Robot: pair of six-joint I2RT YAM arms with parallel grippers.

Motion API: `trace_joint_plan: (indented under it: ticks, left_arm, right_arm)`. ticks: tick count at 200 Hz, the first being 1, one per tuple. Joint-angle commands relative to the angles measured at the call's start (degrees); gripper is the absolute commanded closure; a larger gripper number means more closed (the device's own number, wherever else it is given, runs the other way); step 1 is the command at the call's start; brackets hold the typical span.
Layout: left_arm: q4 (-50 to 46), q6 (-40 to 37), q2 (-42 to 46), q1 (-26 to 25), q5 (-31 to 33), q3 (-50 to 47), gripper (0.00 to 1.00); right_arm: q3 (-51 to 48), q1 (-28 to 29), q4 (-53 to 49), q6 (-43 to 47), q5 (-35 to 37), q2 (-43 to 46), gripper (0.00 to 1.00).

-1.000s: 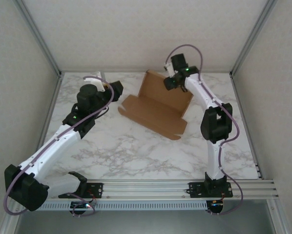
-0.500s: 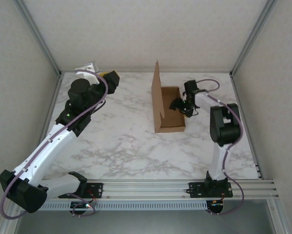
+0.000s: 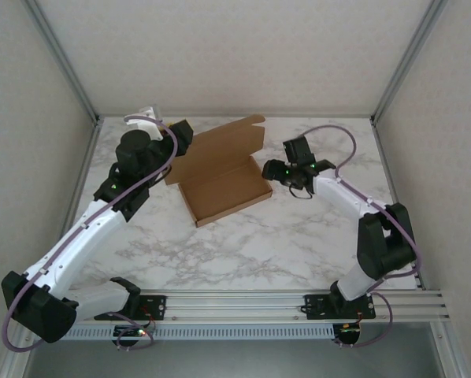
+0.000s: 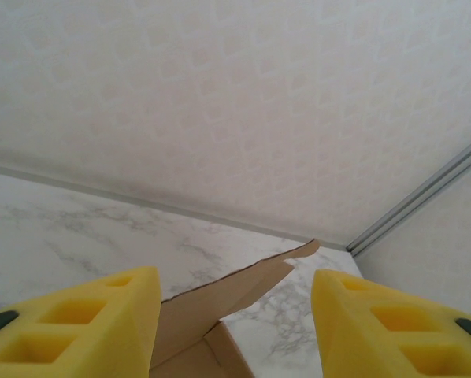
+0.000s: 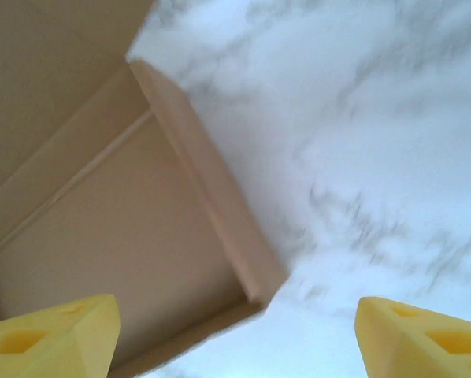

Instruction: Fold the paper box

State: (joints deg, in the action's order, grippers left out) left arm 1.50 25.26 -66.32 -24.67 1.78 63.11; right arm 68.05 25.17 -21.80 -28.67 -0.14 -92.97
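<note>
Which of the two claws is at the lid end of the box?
The left gripper, beside the open lid of the paper box; the right gripper sits at the tray's right corner instead.

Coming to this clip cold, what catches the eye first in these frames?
A brown paper box sits toward the back middle of the marble table. It is shaped into a shallow tray, with its lid flap open toward the back wall. The two arms flank it: the left gripper at the flap's left end and the right gripper beside the tray's right corner, both with yellow fingers spread open.
</note>
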Motion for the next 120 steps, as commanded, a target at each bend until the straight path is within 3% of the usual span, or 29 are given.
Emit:
trace_joint_plan:
  ticks: [1,18,76,120]
  left_arm:
    - [-0.7,-0.8,1.8,0.5,3.7,-1.6,0.46]
    - [-1.3,-0.7,2.8,1.6,6.2,-2.8,0.45]
    - [-1.8,-1.0,5.7,4.0,9.4,-5.2,0.42]
    - [-0.2,-2.4,4.2,4.7,10.3,-6.1,0.35]
  right_arm:
    - [6.1,0.8,-1.2,13.9,1.1,-5.0,0.23]
    - [9.9,0.7,-2.2,15.4,-3.0,-10.0,0.26]
    - [12.3,0.3,-1.0,11.7,-2.4,-19.5,0.46]
    - [5.3,0.3,1.9,5.5,8.0,-15.5,0.63]
